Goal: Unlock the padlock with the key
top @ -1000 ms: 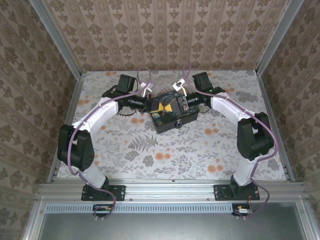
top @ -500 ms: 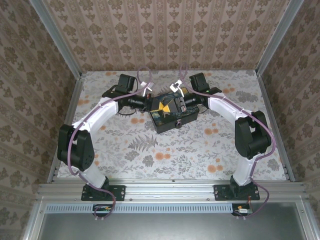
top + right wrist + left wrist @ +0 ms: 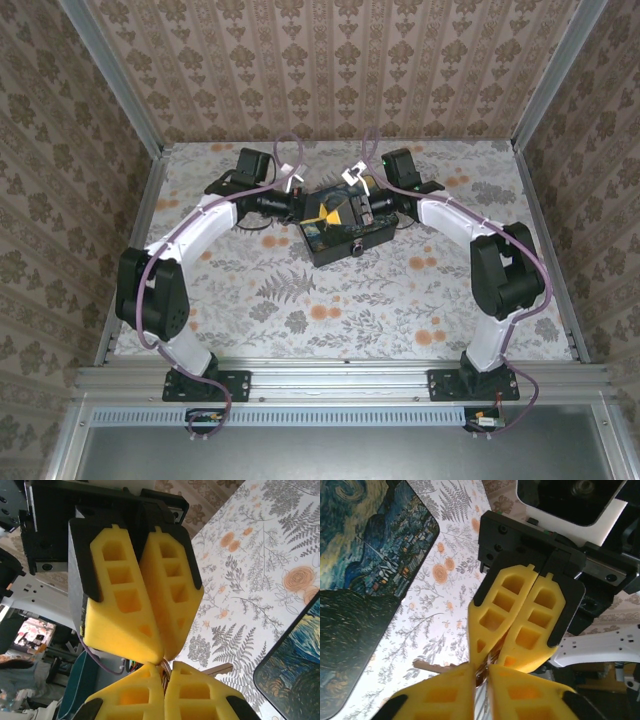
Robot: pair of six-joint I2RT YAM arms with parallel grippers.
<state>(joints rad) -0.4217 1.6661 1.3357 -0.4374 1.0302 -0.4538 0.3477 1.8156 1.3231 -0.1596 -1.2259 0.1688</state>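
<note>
Yellow foam fingers met tip to tip over the far middle of the flower-printed tabletop [image 3: 300, 300] in the overhead view. The left gripper [image 3: 322, 214] reached in from the left and the right gripper [image 3: 341, 209] from the right. Both hung well above a black box with a blue-and-yellow Starry Night lid [image 3: 345, 243]. The lock and its opener were too small to make out from up there.

From the left wrist, that gripper's own fingers [image 3: 440, 697] sat at the bottom edge, nearly together with a thin slit between them. Whether they clamped anything could not be told. Facing them, the right gripper's fingers [image 3: 540, 620] lay pressed flat against each other. Where the four tips met, a small dark-brown lump, seemingly the tiny padlock [image 3: 481, 674], was wedged and mostly hidden. A thin grey-tan sliver, the key [image 3: 432, 666], stuck out sideways from that spot above the tabletop. The painted lid lay at the left, apart from the tips.

From the right wrist, the right gripper's fingers [image 3: 200, 697] showed at the bottom with their tips touching. The left gripper's fingers [image 3: 120, 595] above met at their points. The sliver poked out towards the box corner without reaching it.
</note>
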